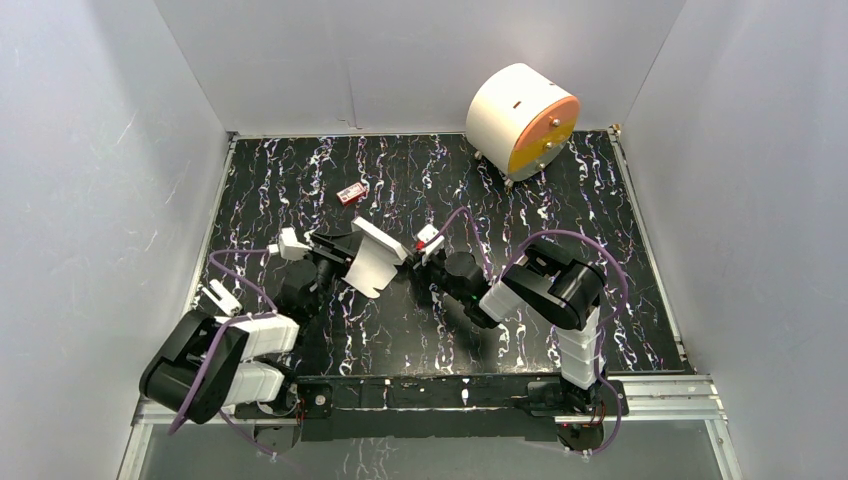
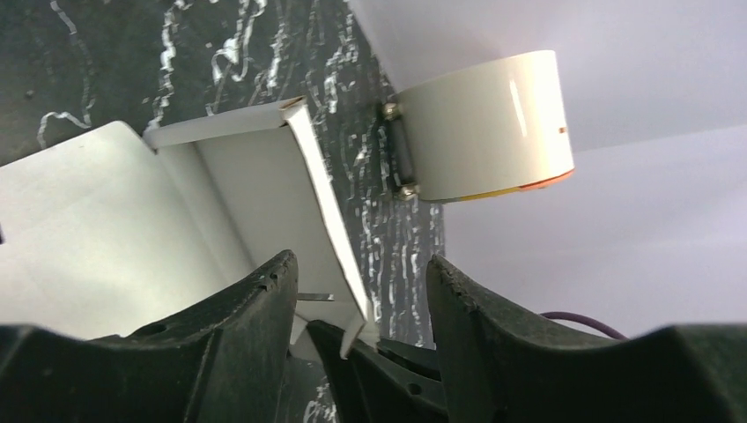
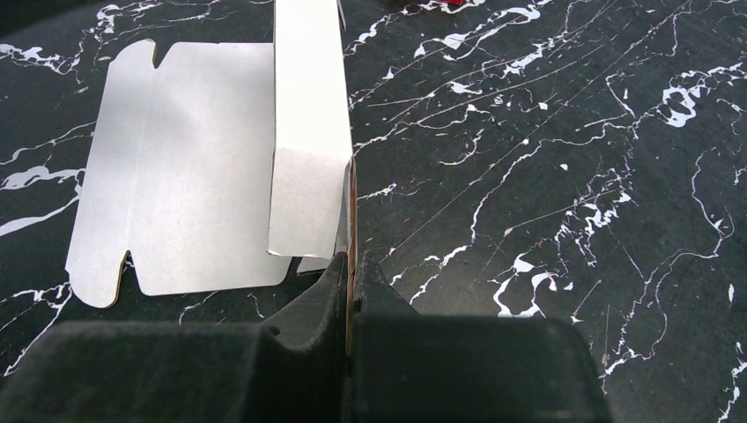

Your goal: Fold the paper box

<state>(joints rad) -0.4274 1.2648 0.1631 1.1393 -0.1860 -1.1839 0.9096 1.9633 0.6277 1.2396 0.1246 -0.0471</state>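
paper box [image 1: 372, 262] sits mid-frame between both arms, its raised wall running slantwise up and to the left from the right end effector [image 3: 351, 264] pinching its edge, left end effector [image 2: 361, 264] spread wide just beside it

Twin manipulators of matching build; left arm [image 1: 215, 360]: bulky black joint housings alternating with white ribbed shells; purple cable [image 1: 240, 252] looped loosely alongside; small white camera block [image 1: 293, 243] at the wrist; right arm [image 1: 555, 285]: same black-and-white scheme, with a stacked white ribbed segment [image 1: 580, 350] above the base; second purple cable [image 1: 570, 234] arched over the elbow; white wrist block [image 1: 430, 240] with a red spot; left gripper [image 2: 361, 273]: two matte black fingers [image 2: 238, 326], tapered, grainy, rough-edged; right gripper [image 3: 351, 264]: black fingers of like grain, blunt-tipped; black mounting bar [image 1: 430, 392] between the bases, on a pale metal rail [image 1: 660, 395].
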